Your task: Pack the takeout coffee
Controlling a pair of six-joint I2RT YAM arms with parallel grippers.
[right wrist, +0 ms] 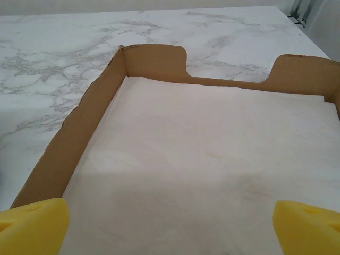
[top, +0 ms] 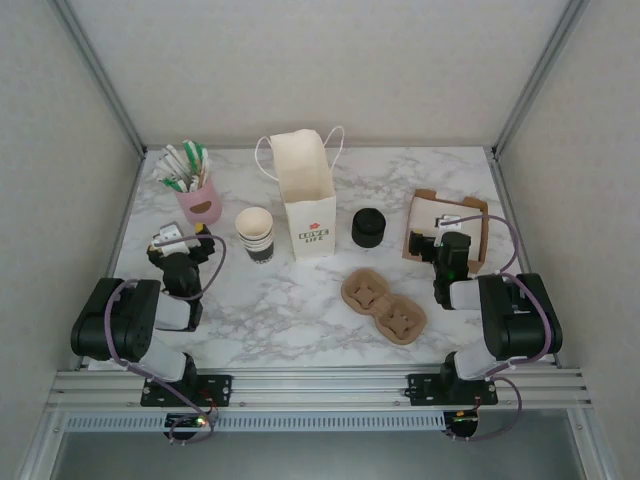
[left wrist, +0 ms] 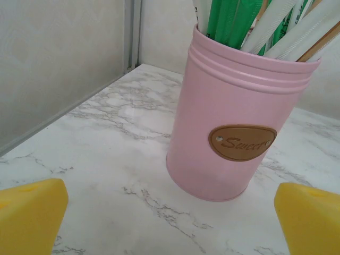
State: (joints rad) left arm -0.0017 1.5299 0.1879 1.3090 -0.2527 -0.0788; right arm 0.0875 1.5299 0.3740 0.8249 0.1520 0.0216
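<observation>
The takeout coffee is out of view. A white paper bag (top: 305, 200) with handles stands open at the middle back. Left of it is a stack of lidless paper cups (top: 256, 235) with white rims above a dark lower part and a cream inside. A squat black cylinder (top: 368, 228) sits to the bag's right. My left gripper (top: 175, 240) (left wrist: 170, 226) is open low over the marble, facing a pink tin. Over a cardboard tray, my right gripper (top: 448, 232) (right wrist: 170, 228) is open. Nothing lies between either pair of yellow fingertips (left wrist: 32, 212) (right wrist: 32, 226).
The pink tin (top: 200, 203) (left wrist: 234, 133) holds wrapped straws and sticks at the back left. The shallow cardboard tray (top: 420, 215) (right wrist: 154, 61), lined with white paper, lies at the right. A brown pulp cup carrier (top: 383, 303) lies flat in front. Walls close in on three sides.
</observation>
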